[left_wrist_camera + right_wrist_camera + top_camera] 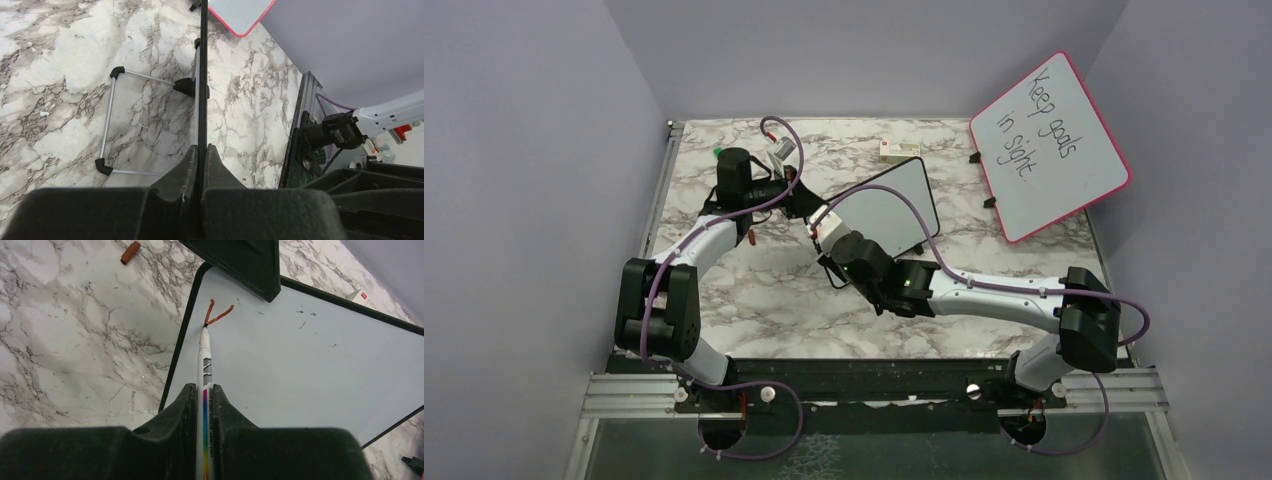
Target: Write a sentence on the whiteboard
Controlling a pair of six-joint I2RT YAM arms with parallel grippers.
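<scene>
The black-framed whiteboard stands tilted at the table's middle, and in the left wrist view it shows edge-on as a thin black line. My left gripper is shut on its top edge. My right gripper is shut on a white marker with a rainbow stripe. The marker's tip touches the board near its upper left corner. Of the sentence there is only a small red-brown V-shaped stroke at the tip. The left finger sits just above that stroke.
A larger pink-framed board reading "Keep goals in sight" leans at the back right. A small white box lies behind the whiteboard. A red-brown marker cap lies on the marble left of the board. The wire stand rests behind it.
</scene>
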